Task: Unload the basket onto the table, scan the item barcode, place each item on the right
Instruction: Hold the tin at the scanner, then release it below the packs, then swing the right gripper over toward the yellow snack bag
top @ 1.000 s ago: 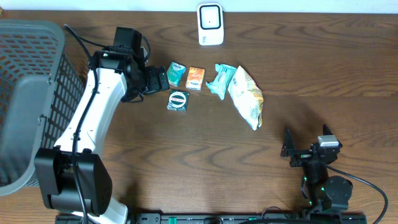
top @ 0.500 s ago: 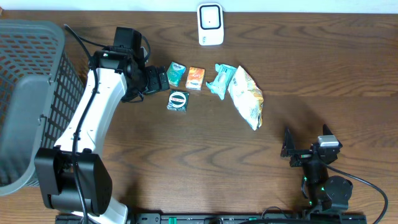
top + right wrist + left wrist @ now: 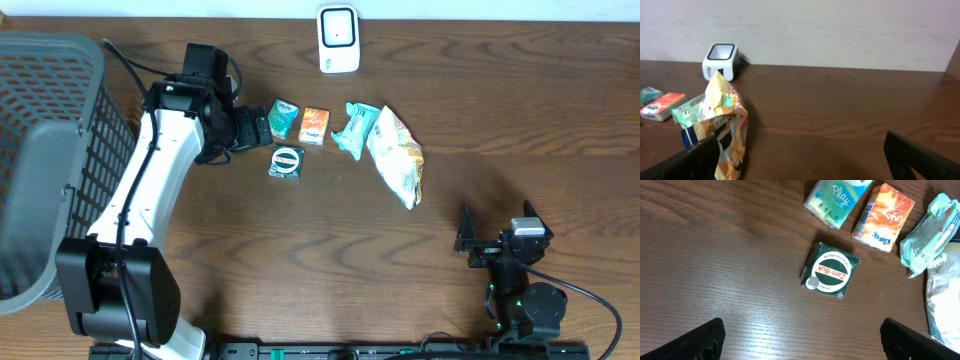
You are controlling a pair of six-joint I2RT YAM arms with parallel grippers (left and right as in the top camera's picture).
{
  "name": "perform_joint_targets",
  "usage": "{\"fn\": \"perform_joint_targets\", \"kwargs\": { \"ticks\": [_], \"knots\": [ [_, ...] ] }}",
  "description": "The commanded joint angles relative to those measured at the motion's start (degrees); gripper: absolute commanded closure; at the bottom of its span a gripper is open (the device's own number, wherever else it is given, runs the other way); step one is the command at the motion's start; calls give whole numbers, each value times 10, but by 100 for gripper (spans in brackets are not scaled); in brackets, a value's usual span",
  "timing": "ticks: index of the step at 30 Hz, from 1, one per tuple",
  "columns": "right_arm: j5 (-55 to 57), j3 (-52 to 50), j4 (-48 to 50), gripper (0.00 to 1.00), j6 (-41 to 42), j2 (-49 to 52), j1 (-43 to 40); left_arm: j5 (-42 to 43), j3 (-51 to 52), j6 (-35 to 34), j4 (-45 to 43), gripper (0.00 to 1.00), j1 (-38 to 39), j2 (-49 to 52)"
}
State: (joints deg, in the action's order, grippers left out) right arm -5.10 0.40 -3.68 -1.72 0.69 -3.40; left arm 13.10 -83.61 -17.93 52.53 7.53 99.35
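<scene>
At the far left a dark mesh basket stands on the wooden tabletop. Beside it the left arm reaches toward the back. The left jaws are spread fully wide and hold nothing; from the left wrist camera we see only their two tips at the bottom corners, with bare wood between them.

Just right of those jaws lies a green tissue pack. The dark green Zam-Buk box sits just in front of it, lying flat and free, near the middle of the left wrist view. Next to the green pack is an orange Kleenex pack.

The white scanner stands apart at the back edge. In front of it lies a crumpled teal wipes packet, touching a larger snack bag. We cannot tell which of these items is to be scanned.

Well apart, at the front right, the right arm sits low. The right jaws gape wide and grip nothing.
</scene>
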Motion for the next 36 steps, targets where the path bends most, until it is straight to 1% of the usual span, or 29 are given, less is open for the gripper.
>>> {"fn": "perform_joint_targets", "kwargs": {
  "ticks": [1, 2, 4, 5, 7, 11, 13, 14, 15, 17, 18, 19, 21, 23, 25, 29, 31, 33, 36],
  "knots": [
    [11, -1, -3, 1, -11, -3, 4, -7, -7, 5, 3, 2, -1, 2],
    [0, -1, 5, 1, 2, -3, 5, -7, -7, 5, 3, 2, -1, 2],
    [-62, -1, 27, 1, 66, -3, 5, -7, -7, 5, 3, 2, -1, 2],
    [-135, -1, 43, 1, 133, -3, 5, -7, -7, 5, 3, 3, -1, 2],
    [-184, -1, 57, 1, 167, -3, 5, -7, -7, 5, 3, 2, -1, 2],
    [-195, -1, 115, 1, 209, -3, 5, -7, -7, 5, 3, 2, -1, 2],
    [-195, -1, 155, 1, 271, -3, 5, -7, -7, 5, 3, 2, -1, 2],
    [-192, -1, 193, 1, 306, -3, 5, -7, -7, 5, 3, 2, -1, 2],
    [-190, -1, 224, 1, 323, -3, 5, -7, -7, 5, 3, 2, -1, 2],
    [-181, -1, 294, 1, 349, -3, 5, -7, -7, 5, 3, 2, -1, 2],
    [-166, -1, 349, 1, 356, -3, 5, -7, -7, 5, 3, 2, -1, 2],
    [-156, -1, 378, 1, 355, -3, 5, -7, -7, 5, 3, 2, -1, 2],
    [-104, -1, 480, 1, 355, -3, 5, -7, -7, 5, 3, 2, -1, 2],
    [-66, 6, 519, 1, 355, 0, 5, -7, -7, 5, 3, 2, -1, 2],
    [-53, 28, 519, 1, 342, 12, 5, -7, -7, 5, 3, 3, -1, 2],
    [-87, 90, 508, 1, 284, 72, 5, -7, -7, 5, 3, 2, -1, 2],
    [-138, 151, 508, 1, 219, 149, 5, -7, -7, 5, 3, 2, -1, 2],
    [-176, 197, 504, 1, 176, 209, 5, -7, -7, 5, 3, 2, -1, 2],
    [-247, 301, 454, 1, 137, 331, 5, -7, -7, 5, 3, 3, -1, 2]
  ]
}}
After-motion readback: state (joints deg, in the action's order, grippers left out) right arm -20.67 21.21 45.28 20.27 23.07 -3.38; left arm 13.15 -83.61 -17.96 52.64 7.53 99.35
